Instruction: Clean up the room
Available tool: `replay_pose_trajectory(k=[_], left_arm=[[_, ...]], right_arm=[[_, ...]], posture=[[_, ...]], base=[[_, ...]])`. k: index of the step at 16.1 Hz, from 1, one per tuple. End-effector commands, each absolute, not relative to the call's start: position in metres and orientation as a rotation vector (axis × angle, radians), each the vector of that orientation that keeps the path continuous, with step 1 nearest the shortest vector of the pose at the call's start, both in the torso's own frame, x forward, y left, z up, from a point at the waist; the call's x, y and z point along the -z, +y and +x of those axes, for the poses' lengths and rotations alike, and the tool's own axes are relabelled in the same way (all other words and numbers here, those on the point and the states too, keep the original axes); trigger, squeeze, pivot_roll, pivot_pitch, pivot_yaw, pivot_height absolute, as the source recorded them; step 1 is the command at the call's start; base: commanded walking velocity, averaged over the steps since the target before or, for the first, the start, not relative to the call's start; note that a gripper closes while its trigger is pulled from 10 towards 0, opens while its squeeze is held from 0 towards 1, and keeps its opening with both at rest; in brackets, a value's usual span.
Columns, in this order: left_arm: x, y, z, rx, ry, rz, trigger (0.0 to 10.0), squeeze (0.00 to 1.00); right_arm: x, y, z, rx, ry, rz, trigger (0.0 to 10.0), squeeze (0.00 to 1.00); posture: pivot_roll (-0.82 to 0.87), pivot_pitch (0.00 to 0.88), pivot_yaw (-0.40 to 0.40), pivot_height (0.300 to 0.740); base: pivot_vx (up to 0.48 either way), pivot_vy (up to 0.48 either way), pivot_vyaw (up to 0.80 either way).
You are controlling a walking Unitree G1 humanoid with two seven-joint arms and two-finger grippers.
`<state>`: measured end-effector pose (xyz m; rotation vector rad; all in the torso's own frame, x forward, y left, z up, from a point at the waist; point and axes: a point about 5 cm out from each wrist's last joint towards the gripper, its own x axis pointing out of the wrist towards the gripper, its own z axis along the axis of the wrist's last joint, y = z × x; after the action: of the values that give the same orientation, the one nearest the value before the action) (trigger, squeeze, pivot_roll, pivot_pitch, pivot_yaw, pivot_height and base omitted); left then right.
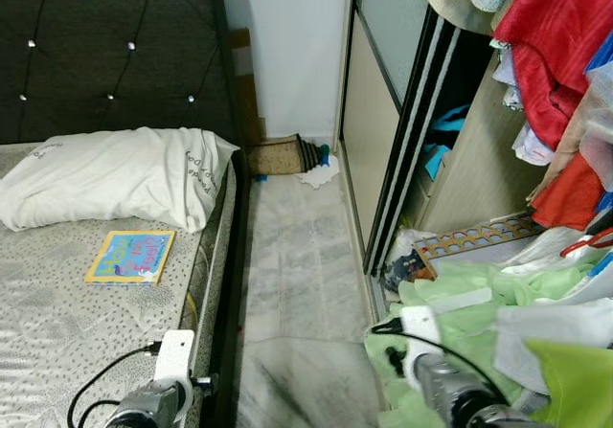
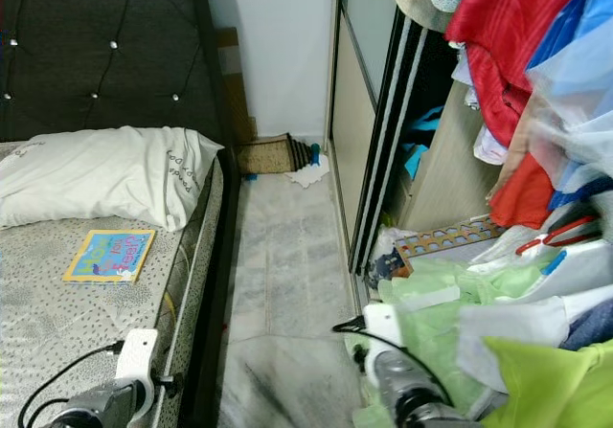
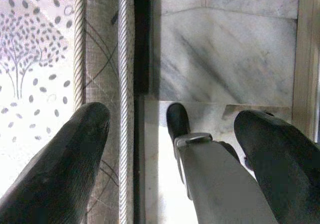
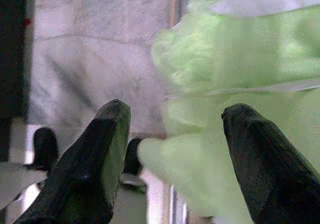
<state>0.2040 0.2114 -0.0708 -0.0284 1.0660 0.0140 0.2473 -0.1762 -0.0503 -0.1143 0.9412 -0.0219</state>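
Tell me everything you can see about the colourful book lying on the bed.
The book is thin and flat, probably a children's book, with a yellow border around a blue and green cover bearing pink lettering too small to read. It lies closed, face up, slightly askew on the grey patterned mattress, just in front of the white pillow and apart from it, near the bed's floor-side edge. Only the mattress touches it.

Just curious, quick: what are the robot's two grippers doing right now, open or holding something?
Left gripper: fingers open, holding nothing, above the bed edge.
Right gripper: fingers open, holding nothing, by the green cloth.
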Motion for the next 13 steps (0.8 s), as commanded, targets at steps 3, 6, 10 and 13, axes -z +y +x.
replay_pose_trajectory(k=[3, 6, 10, 13], left_arm=[[0.077, 0.213, 0.192, -0.104, 1.081, -0.113, 10.0, 0.0], [0.08, 0.205, 0.189, -0.088, 1.086, -0.108, 10.0, 0.0], [0.072, 0.193, 0.208, -0.068, 1.03, -0.141, 10.0, 0.0], [0.072, 0.185, 0.211, -0.047, 1.032, -0.135, 10.0, 0.0]], right_arm=[[0.055, -0.176, 0.24, -0.013, 0.972, -0.113, 10.0, 0.0], [0.057, -0.17, 0.238, -0.034, 0.99, -0.143, 10.0, 0.0], [0.054, -0.143, 0.244, -0.085, 0.948, -0.103, 10.0, 0.0], [0.056, -0.136, 0.241, -0.1, 0.951, -0.117, 10.0, 0.0]], posture=[[-0.09, 0.0, -0.007, 0.74], [-0.09, 0.0, -0.003, 0.74], [-0.11, 0.0, 0.014, 0.74], [-0.11, 0.0, 0.024, 0.74]], base=[[0.0, 0.0, 0.0], [0.0, 0.0, 0.0], [0.0, 0.0, 0.0], [0.0, 0.0, 0.0]])
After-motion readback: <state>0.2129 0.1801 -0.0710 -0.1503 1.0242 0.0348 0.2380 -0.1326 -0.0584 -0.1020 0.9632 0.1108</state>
